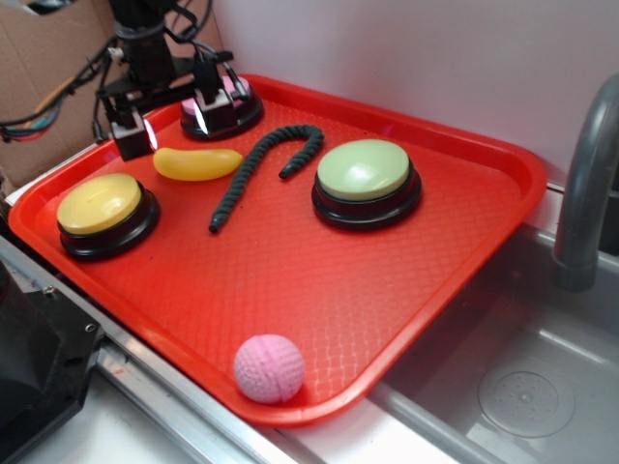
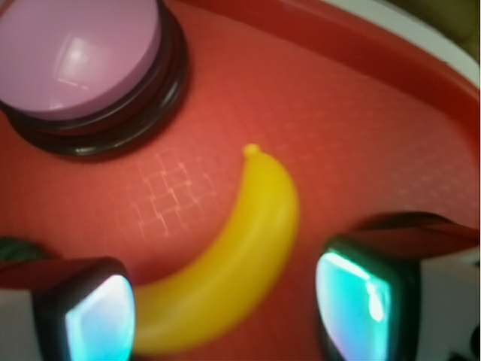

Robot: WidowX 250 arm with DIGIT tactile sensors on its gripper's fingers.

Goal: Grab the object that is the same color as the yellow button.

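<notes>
The object, a glossy yellow banana toy (image 1: pixel 196 162), lies on the red tray (image 1: pixel 387 290) between the yellow button (image 1: pixel 100 205) at the front left and the pink button (image 1: pixel 230 104) behind it. My gripper (image 1: pixel 172 126) hangs open just above and behind the banana. In the wrist view the banana (image 2: pixel 255 226) curves between my two fingertips (image 2: pixel 98 320). Its lower end runs close to the left pad, with a clear gap to the right pad. My gripper (image 2: pixel 233 308) holds nothing. The yellow button is mostly hidden behind the right fingertip in the wrist view.
A green button (image 1: pixel 366 174) sits at the tray's back right. A black bent rope-like piece (image 1: pixel 253 169) lies just right of the banana. A pink textured ball (image 1: pixel 269 367) rests at the front rim. The pink button (image 2: pixel 75 53) is close ahead. A steel sink (image 1: pixel 522 377) and faucet (image 1: pixel 580 193) are at the right.
</notes>
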